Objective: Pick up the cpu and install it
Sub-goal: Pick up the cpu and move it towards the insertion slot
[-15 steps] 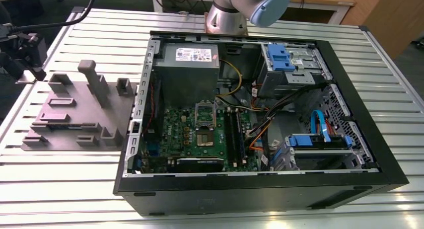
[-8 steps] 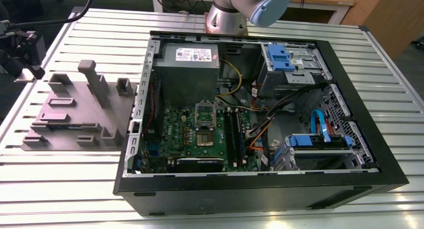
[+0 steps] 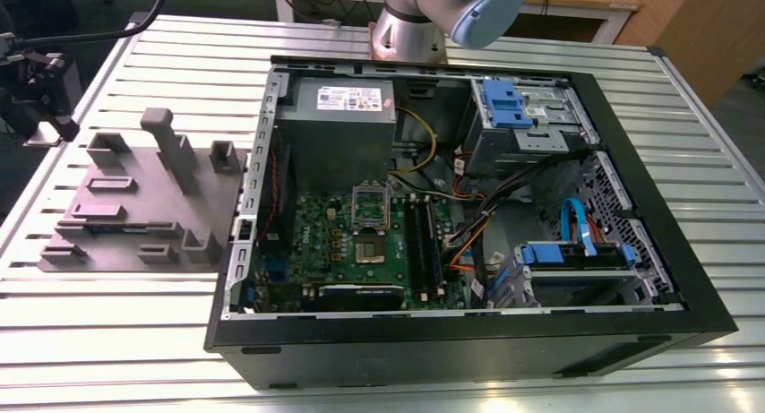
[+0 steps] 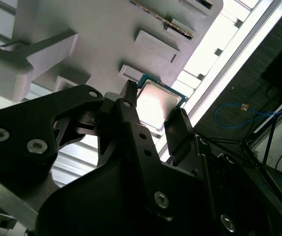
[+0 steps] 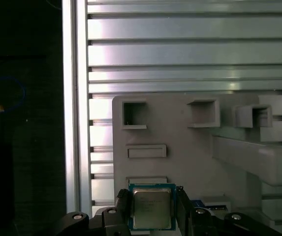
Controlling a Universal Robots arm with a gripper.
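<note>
The table (image 3: 132,332) under me is a silvery metal top of long ribbed slats with a plain rail along its edge. Two things lie directly on it. A black open-sided computer tower case (image 3: 478,346) lies on its side. Just beside it, on the exterior view's left, sits a flat grey plastic fixture block (image 3: 143,207) with upright posts and square recesses. My arm's base (image 3: 407,38) stands behind the case.

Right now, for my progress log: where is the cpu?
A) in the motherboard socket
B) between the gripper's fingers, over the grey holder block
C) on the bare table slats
B: in both wrist views the gripper clamps the cpu by two sides, with the grey holder block behind it.
</note>
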